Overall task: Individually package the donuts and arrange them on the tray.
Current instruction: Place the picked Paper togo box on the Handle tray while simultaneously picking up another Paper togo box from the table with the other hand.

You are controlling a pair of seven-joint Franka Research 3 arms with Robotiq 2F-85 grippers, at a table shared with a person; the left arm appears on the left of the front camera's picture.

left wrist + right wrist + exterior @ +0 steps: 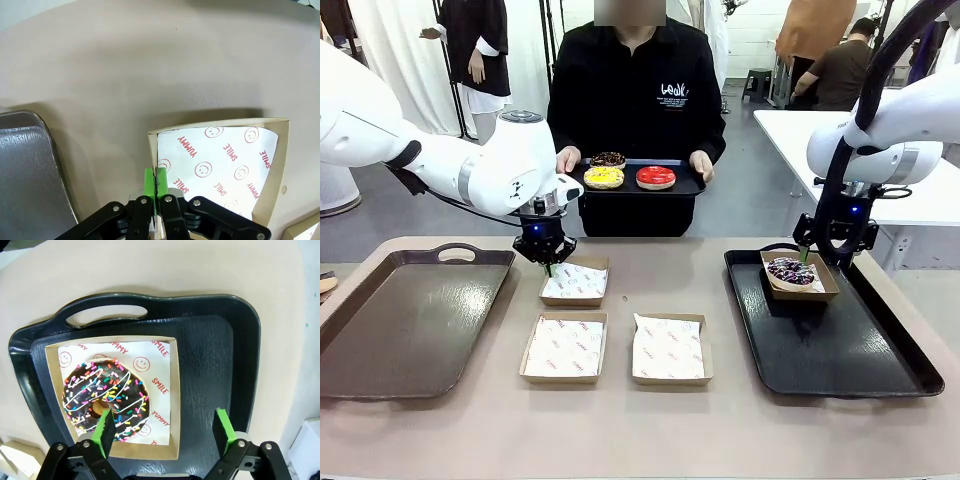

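Right wrist: donut on paper w/ SMILE, YUMMY.

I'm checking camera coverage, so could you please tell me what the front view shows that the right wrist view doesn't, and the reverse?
Front view: the person's tray with a yellow donut, a red donut and a dark donut; empty boxes, the left jaws shut on the far box. Right wrist view: the red SMILE and YUMMY print on the liner, and the right jaws standing open. Shared: the sprinkled donut in its box on the black tray.
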